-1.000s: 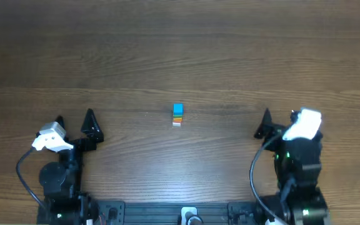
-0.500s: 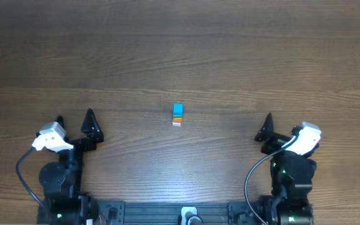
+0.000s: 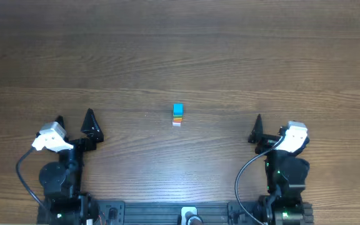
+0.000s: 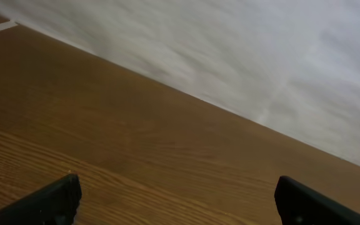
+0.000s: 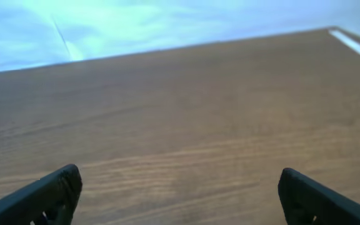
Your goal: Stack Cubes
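Now that the right gripper [image 5: 179, 181] pulls back toward its base, fingers wide and empty like the left gripper [image 3: 75, 119], the cube stack [image 3: 177, 115] stands alone on the table [image 3: 180, 50], blue on top, so stacking looks basically done.

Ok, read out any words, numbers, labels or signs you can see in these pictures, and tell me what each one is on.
No text can be read anywhere.
Stack of cubes: plain coloured faces, no lettering or numbers.
Wooden table: only wood grain, no labels or signs.
Left gripper and right gripper: plain black fingers, no markings.
Arm bases: any print on them is too small to tell.
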Tool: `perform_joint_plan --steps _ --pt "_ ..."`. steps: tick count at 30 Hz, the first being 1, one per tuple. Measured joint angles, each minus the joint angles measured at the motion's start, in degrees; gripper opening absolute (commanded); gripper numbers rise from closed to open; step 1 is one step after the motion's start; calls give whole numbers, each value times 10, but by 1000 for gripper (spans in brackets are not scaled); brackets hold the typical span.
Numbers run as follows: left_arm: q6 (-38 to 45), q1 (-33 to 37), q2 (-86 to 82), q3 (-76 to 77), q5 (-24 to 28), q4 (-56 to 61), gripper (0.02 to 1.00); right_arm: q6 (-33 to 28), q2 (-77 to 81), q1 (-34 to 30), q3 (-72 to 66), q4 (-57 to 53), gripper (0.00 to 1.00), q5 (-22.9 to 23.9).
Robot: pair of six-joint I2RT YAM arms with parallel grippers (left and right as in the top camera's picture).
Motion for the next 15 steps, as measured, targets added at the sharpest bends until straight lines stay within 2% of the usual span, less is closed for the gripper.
perform_joint_plan --steps 11,15 --pt "0 0 0 0 0 0 998 -18 -46 -3 0 0 993 -10" --pt "0 0 0 0 0 0 1000 -19 -47 -7 -13 43 991 -10"
